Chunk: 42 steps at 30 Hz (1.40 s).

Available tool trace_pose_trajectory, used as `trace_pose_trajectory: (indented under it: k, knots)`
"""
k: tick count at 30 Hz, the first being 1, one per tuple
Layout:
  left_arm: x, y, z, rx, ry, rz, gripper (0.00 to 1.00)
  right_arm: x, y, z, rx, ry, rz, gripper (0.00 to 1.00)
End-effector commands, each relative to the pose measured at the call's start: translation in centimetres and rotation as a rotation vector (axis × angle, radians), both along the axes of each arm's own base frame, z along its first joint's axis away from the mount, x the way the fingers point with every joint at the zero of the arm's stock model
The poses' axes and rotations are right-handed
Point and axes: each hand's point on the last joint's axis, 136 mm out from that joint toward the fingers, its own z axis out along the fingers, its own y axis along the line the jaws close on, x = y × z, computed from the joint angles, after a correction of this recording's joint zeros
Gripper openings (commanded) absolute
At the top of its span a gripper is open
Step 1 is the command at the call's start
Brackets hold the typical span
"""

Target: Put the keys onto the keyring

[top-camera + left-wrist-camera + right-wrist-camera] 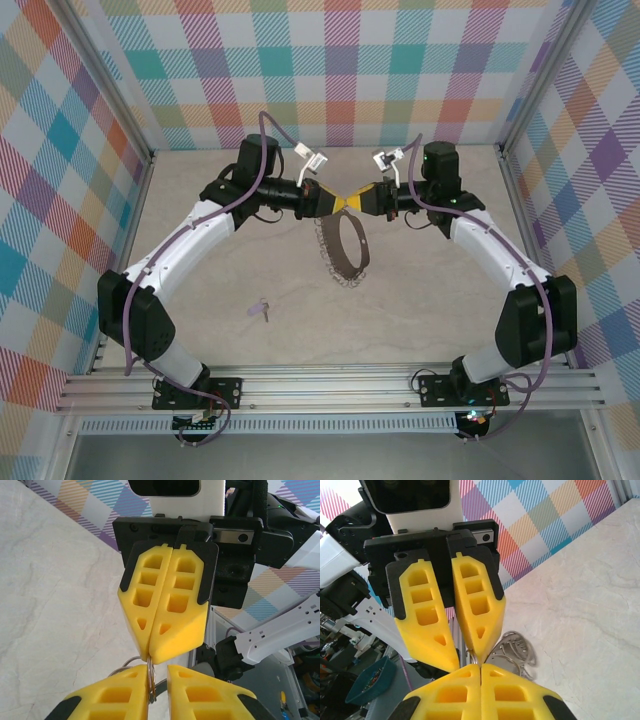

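My two grippers meet tip to tip above the middle of the table. The right gripper is shut on the keyring, pinching its thin silver ring at the fingertips. The rest of the keyring hangs below as a loop with a knobbly chain edge. The left gripper straddles that ring. Its jaws stand narrowly open, the ring lying against one finger and a gap to the other. The key, with its pale purple head, lies alone on the table towards the left arm.
Plaid walls enclose the pale marble-look table on three sides. Aluminium rails with both arm bases run along the near edge. A teal bin sits below, off the table.
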Motion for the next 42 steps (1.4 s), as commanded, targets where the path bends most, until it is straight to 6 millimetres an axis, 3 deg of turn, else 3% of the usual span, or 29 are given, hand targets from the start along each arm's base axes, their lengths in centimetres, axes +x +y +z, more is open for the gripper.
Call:
trace_pose_trajectory:
  k: [1,5,10,12,13,14,15,16,19,22,27,28,32,36,42]
  knots:
    - [-2.6,-0.6,2.3,-0.058,-0.048,-0.097,0.18,0.9,0.2,0.7,0.008,-0.049,-0.014,0.0]
    - [-2.4,-0.7,2.0,-0.046,-0.048,-0.086,0.15,0.8,0.2,0.8,0.01,-0.049,-0.013,0.0]
    - [-1.7,-0.8,1.4,-0.025,-0.051,-0.057,0.01,0.4,0.2,1.2,0.022,-0.051,-0.002,0.0]
    - [-1.3,-0.8,1.2,-0.013,-0.064,-0.027,0.0,0.5,0.1,1.4,0.021,-0.046,-0.019,0.0]
    - [-1.1,-0.6,1.1,-0.009,-0.073,-0.01,0.0,0.8,0.0,1.4,0.012,-0.049,-0.049,0.06]
    - [-0.9,-0.6,1.2,-0.008,-0.086,0.004,0.0,1.2,-0.4,1.4,0.004,-0.053,-0.087,0.26]
    - [-0.8,-0.5,1.3,-0.008,-0.094,0.012,0.0,1.8,-0.8,1.2,-0.005,-0.048,-0.136,0.38]
    - [-0.8,-0.4,1.5,-0.01,-0.106,0.016,0.0,2.7,-1.6,1.1,-0.018,-0.042,-0.203,0.45]
    - [-0.9,-0.3,2.1,-0.016,-0.131,0.018,0.0,4.8,-4.3,0.9,-0.011,-0.007,-0.364,0.49]
    - [-1.0,-0.3,2.3,-0.018,-0.144,0.017,0.0,5.6,-5.7,0.2,-0.004,0.035,-0.431,0.5]
    - [-0.3,-0.2,1.8,0.001,-0.153,0.046,0.0,4.7,-5.1,-1.2,0.015,0.111,-0.388,0.48]
    - [0.2,-0.3,2.4,-0.011,-0.186,0.061,0.0,4.3,-4.7,-1.5,0.016,0.115,-0.379,0.47]
    - [1.8,-0.3,1.4,0.038,-0.219,0.142,0.0,2.2,-2.0,-2.1,0.005,0.118,-0.312,0.43]
    - [1.6,-0.4,1.2,0.037,-0.23,0.14,0.0,0.3,0.6,-2.1,-0.001,0.105,-0.241,0.38]
    - [0.5,-0.5,1.6,0.014,-0.257,0.104,0.0,0.4,1.0,-1.0,0.028,0.082,-0.25,0.34]
